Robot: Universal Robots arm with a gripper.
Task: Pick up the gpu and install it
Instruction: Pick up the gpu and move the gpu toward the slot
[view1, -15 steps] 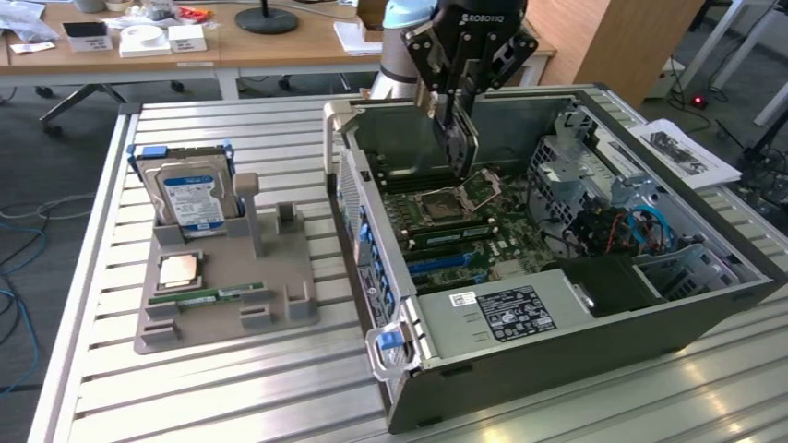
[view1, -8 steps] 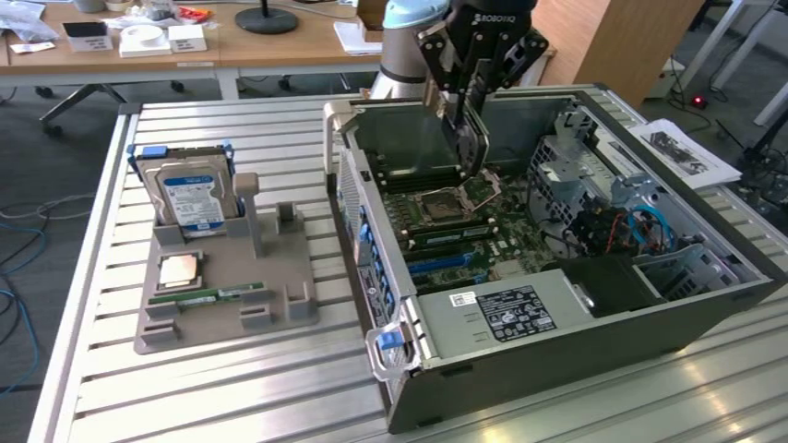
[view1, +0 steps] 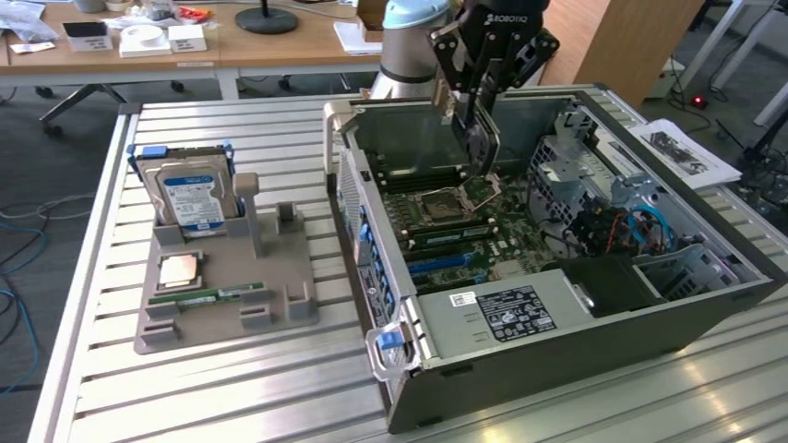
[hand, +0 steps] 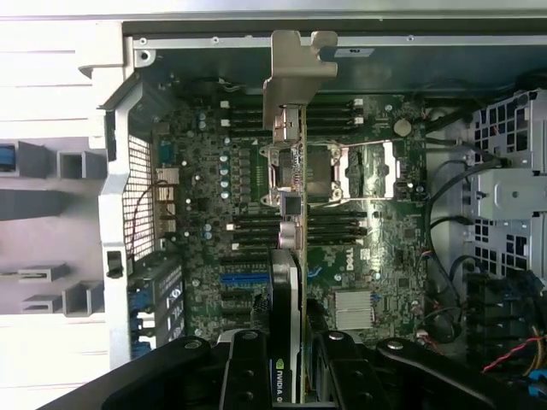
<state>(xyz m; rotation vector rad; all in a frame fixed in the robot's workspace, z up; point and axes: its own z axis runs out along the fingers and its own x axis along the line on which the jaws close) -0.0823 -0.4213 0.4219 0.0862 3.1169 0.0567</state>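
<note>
Closest in the wrist view, the claw has its black fingers clamped on either side of the gpu. The card is seen edge-on, with its silver bracket at the far end. In the exterior view the claw holds the gpu upright inside the open computer case, over the motherboard near the processor socket. At the exterior view's left, a grey holder on the slatted table carries a hard drive, a processor chip and a memory stick.
</note>
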